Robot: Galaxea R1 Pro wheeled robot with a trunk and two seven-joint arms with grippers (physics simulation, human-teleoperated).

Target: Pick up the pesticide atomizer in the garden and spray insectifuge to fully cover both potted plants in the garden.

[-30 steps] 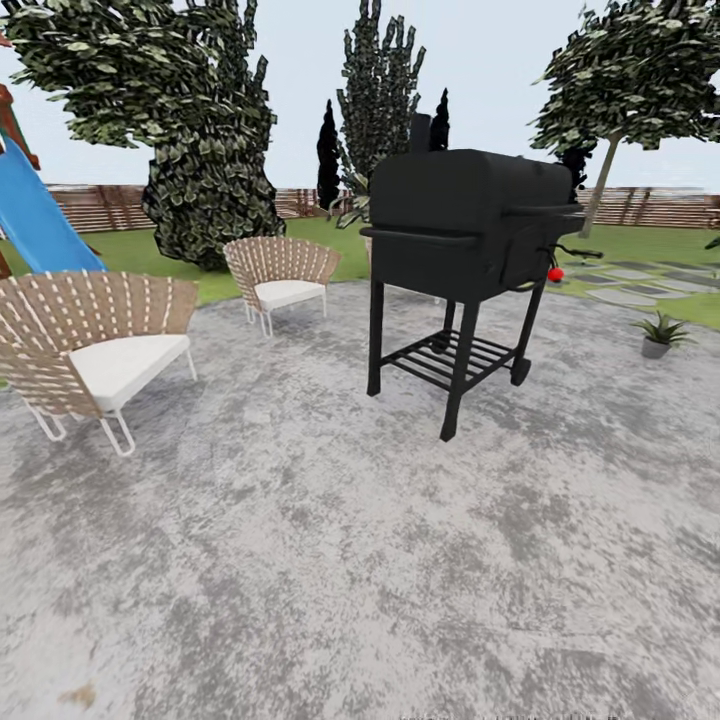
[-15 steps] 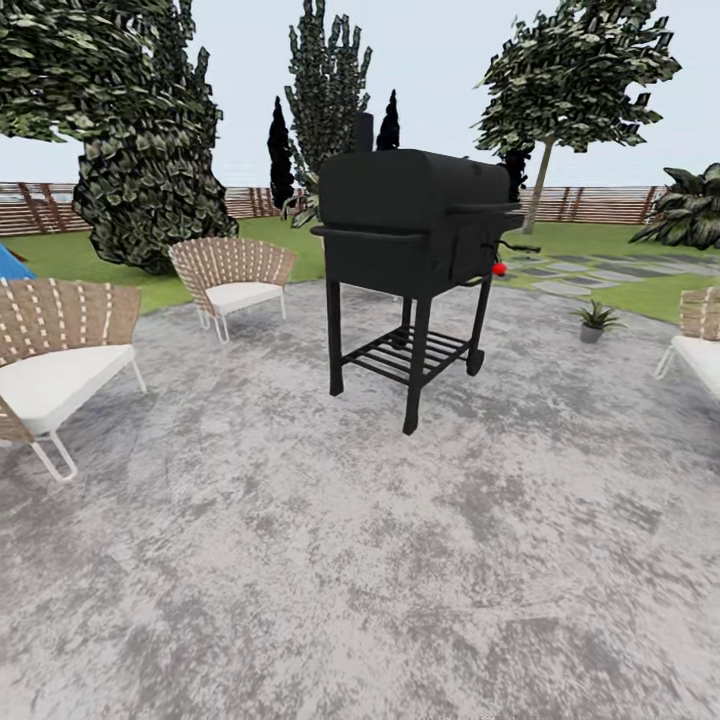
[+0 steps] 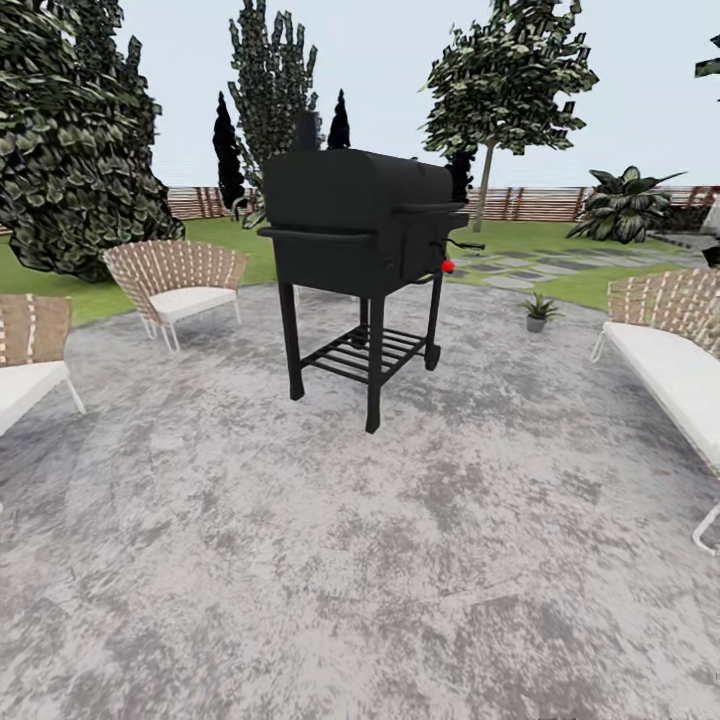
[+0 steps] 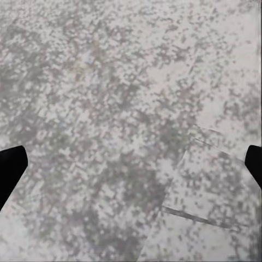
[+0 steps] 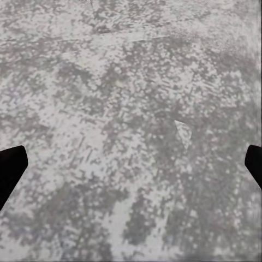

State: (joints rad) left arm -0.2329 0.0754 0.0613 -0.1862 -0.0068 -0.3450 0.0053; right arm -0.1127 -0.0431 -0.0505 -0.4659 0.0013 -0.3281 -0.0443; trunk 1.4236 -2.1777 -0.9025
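Over the grey patio (image 4: pixel 109 109) both claws (image 4: pixel 131 164) (image 5: pixel 131 164) point down, spread wide

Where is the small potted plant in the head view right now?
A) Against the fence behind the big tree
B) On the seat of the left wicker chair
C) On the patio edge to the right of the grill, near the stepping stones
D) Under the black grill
C: the potted plant stands on the stone patio, right of the grill, with the stepping stones just behind it.
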